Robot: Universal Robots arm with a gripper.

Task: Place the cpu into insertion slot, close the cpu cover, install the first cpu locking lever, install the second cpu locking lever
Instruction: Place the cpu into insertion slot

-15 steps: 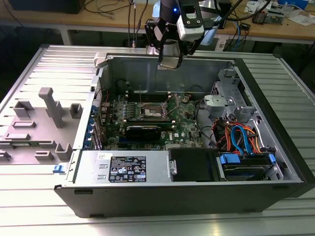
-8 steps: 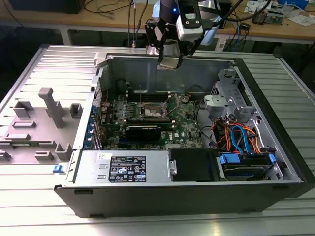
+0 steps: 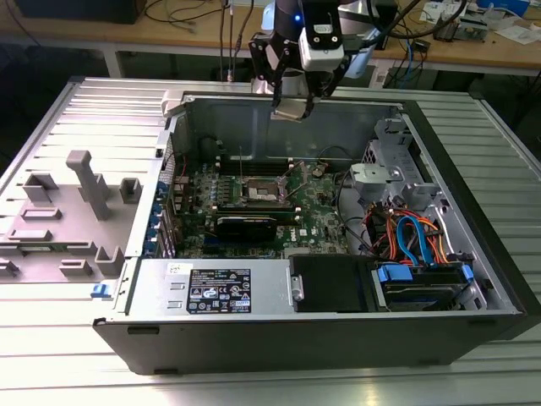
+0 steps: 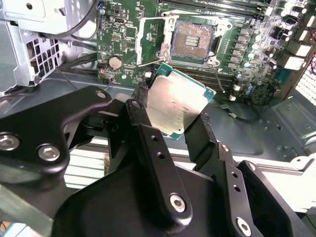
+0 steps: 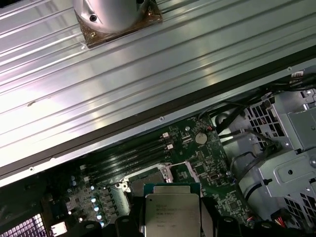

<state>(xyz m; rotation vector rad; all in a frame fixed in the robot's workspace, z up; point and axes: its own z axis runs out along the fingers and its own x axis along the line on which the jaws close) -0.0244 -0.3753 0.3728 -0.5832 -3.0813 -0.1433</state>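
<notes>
Ext. view: gripper (image 3: 291, 106) hangs at upper centre of frame, over the back wall of the open pc case (image 3: 380, 334). Jaws are narrow, clamped on the cpu (image 3: 286, 111), which is tilted in mid-air, well clear of the board (image 3: 317, 224). Slot (image 3: 262, 194) sits mid-frame, lower than the cpu, bare w/ dark centre. In the second wrist view, black fingers (image 4: 140, 116) pinch the cpu by two opposite edges. The cover (image 4: 148, 37) stands swung open beside the slot. Case lies on a ribbed table (image 3: 101, 110).
</notes>
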